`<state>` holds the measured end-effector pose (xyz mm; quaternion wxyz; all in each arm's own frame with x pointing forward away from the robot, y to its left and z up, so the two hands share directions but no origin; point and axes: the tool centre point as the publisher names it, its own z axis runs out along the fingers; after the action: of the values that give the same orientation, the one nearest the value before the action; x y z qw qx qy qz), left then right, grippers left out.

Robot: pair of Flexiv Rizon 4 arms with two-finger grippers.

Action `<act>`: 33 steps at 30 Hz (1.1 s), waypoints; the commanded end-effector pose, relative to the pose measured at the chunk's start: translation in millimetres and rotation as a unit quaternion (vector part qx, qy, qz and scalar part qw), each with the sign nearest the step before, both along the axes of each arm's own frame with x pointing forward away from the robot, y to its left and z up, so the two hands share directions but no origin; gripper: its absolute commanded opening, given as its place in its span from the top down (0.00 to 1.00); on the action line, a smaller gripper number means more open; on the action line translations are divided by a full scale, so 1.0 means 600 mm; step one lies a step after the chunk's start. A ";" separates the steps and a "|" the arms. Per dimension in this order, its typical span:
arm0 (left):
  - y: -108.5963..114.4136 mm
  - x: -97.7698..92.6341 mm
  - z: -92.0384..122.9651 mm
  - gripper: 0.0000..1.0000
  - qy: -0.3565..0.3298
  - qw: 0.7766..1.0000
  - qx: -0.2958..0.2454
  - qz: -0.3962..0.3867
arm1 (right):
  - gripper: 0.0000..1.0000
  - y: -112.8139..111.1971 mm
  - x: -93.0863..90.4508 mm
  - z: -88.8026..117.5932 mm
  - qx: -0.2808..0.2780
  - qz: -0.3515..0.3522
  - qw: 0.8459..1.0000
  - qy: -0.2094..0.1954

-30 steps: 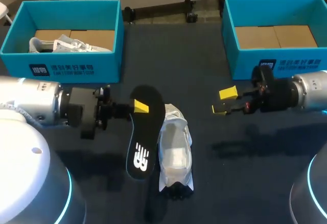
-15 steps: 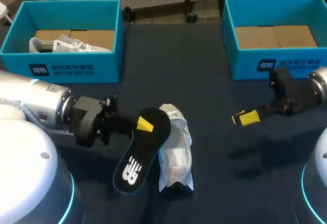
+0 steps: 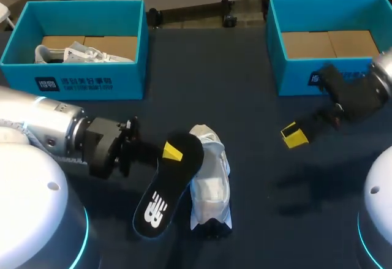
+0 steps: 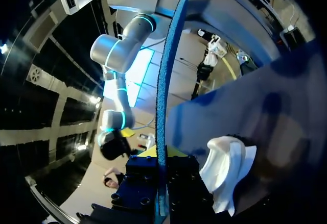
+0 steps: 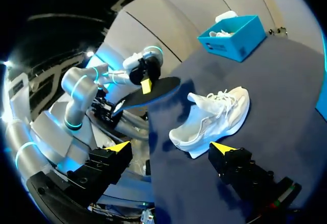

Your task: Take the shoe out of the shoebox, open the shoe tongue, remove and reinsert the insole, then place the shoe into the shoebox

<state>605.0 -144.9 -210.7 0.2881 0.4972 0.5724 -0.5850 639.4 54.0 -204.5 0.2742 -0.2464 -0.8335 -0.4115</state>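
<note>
Retreating rightward, right hand [image 3: 294, 136] gapes wide; left hand [image 3: 173, 151] grips the removed insole [image 3: 160, 192], due back into the shoe [image 3: 210, 180].

Black insole [image 3: 164, 190] out, tilted just beside white shoe [image 3: 211, 183], sole down

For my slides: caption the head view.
Left gripper holds the black insole beside the white shoe; right gripper hangs open.
</note>
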 end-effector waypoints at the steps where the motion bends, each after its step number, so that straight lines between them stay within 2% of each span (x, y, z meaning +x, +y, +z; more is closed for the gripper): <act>1: -0.010 -0.012 -0.001 1.00 0.011 1.000 0.010 -0.015 | 0.00 0.024 0.019 0.032 -0.203 0.129 0.970 -0.039; 4: -0.003 -0.030 -0.001 1.00 0.020 1.000 0.013 -0.021 | 0.00 0.019 0.013 0.029 -0.238 0.152 0.957 -0.064; 8: 0.009 -0.049 -0.002 1.00 0.044 0.999 0.012 -0.016 | 0.00 0.018 -0.005 0.013 -0.281 0.170 0.937 -0.118; 11: 0.012 -0.053 -0.003 1.00 0.052 0.998 0.013 -0.019 | 0.00 0.023 -0.013 -0.007 -0.300 0.174 0.930 -0.122; 12: 0.012 -0.053 -0.003 1.00 0.052 0.998 0.013 -0.019 | 0.00 0.029 -0.019 -0.019 -0.295 0.191 0.926 -0.137; 25: 0.012 -0.053 -0.003 1.00 0.052 0.998 0.013 -0.019 | 0.00 0.029 -0.019 -0.019 -0.295 0.191 0.926 -0.137; 29: 0.009 -0.068 -0.012 1.00 0.062 0.998 0.007 -0.022 | 0.00 0.023 -0.040 -0.025 -0.318 0.181 0.913 -0.179; 31: 0.008 -0.083 -0.020 1.00 0.063 0.998 0.011 -0.027 | 0.00 0.017 -0.051 -0.039 -0.318 0.185 0.908 -0.200; 33: 0.009 -0.092 -0.024 1.00 0.066 0.997 0.010 -0.030 | 0.00 0.013 -0.055 -0.050 -0.320 0.192 0.906 -0.200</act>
<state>557.0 -140.1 -221.0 0.2214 0.4804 0.5804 -0.6191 619.6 68.3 -226.8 0.1030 -0.0663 -0.9879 -0.0946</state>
